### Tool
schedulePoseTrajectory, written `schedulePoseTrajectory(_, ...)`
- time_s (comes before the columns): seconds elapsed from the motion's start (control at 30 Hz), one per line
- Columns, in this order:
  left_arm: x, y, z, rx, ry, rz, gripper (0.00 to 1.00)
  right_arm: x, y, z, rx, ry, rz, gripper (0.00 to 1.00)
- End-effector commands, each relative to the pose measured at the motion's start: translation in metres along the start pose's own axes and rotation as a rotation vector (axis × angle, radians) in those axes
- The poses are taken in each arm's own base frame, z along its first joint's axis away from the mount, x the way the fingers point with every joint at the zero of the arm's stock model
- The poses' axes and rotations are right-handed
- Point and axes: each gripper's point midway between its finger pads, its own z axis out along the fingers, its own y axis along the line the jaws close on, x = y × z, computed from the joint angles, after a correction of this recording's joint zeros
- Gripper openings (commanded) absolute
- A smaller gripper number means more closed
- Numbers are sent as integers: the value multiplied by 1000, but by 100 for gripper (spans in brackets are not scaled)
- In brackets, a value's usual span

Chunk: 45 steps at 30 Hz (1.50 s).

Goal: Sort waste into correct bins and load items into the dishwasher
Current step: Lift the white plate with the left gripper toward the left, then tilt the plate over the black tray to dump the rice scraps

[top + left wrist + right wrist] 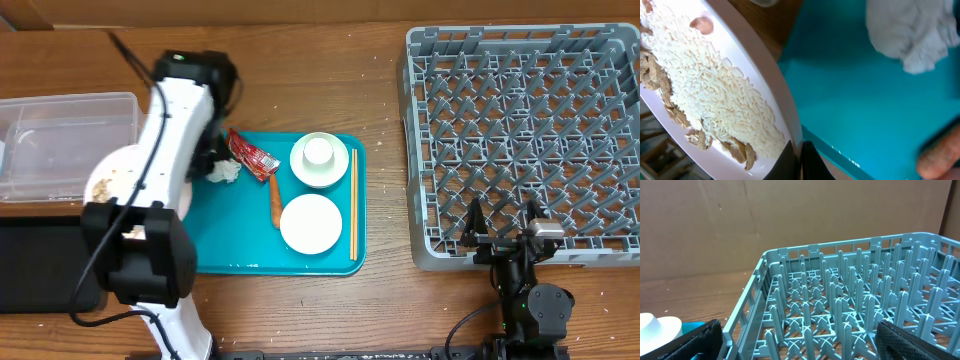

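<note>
Left arm (pixel 165 150), overhead, partly covers the plate (pixel 108 172) beside the clear tub (pixel 70 98). Left wrist: left end effector (pixel 799 161) pinched shut on the plate's rim, rice (pixel 715 95) aboard. Right wrist: right end effector (pixel 800 345) gapes wide, empty, facing the rack (pixel 840 295).

Teal tray (pixel 228 235), grey lattice rack (pixel 415 160)

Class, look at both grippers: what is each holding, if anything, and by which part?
The left gripper pinches the white plate by its rim; the right gripper, open, holds nothing.
</note>
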Motion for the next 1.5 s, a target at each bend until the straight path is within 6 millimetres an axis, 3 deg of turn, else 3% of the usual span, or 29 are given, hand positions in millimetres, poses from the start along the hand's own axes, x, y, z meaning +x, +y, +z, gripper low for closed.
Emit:
schedulePoseTrajectory(0.0,-23,27,2,-6,-20,-109,4,1,-2,0,12,-5,-3,100)
schedulePoseTrajectory(0.27,-54,71,27,42,-5,-306,4,1,-2,0,12,-5,-3,100)
schedulePoseTrajectory(0.7,-109,181,85,259,-45,-626,4,1,-2,0,12,-5,-3,100)
schedulePoseTrajectory(0.8,-118,195,91,311,-76,-646,4,1,-2,0,12,-5,-3,100)
schedulePoseTrajectory(1.1,-125,201,88,647,-97,-626,4,1,-2,0,12,-5,-3,100)
schedulePoseTrajectory(1.33,-110,231,95,775,-76,-716,4,1,-2,0,12,-5,-3,100)
schedulePoseTrajectory(1.47,-112,235,86,904,-102,-724,4,1,-2,0,12,-5,-3,100)
